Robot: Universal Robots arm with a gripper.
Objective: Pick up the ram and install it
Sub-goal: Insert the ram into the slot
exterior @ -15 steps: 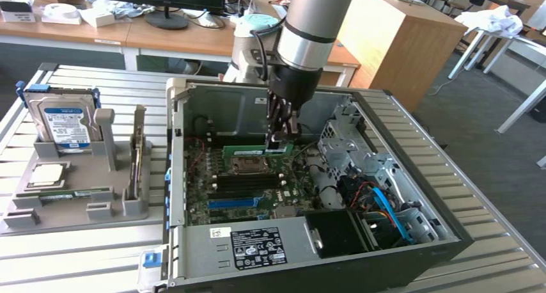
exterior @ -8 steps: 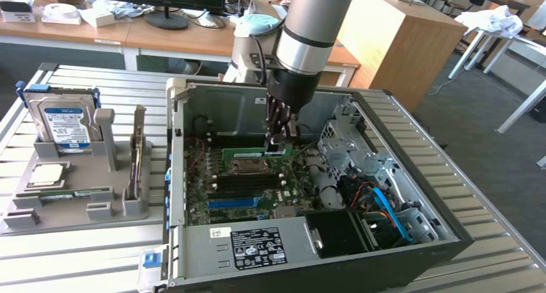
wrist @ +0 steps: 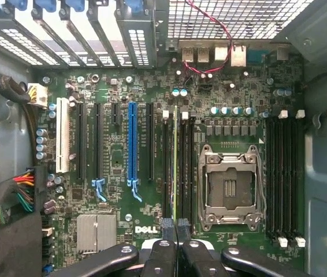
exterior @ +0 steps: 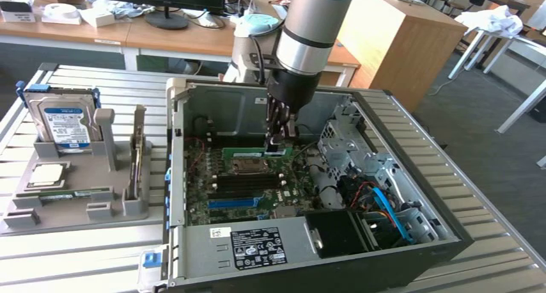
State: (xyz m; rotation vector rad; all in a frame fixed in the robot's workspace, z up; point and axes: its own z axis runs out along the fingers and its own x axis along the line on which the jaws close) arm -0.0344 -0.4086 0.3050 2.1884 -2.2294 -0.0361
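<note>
Mid-frame in the exterior view, the fingers (wrist: 167,228) pinch the ram (wrist: 175,161) above the motherboard (wrist: 117,158). It seems light, stiff, thin and fragile; it is best held by its bare edges.

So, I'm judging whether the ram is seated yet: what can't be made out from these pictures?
- How deep the ram sits: wrist view looks straight down its edge; exterior view, the end effector covers part of it.
- Slot latch nearest the wrist: wrist view, hidden under the fingers.
- Its label and chips: edge-on in the wrist view.
</note>
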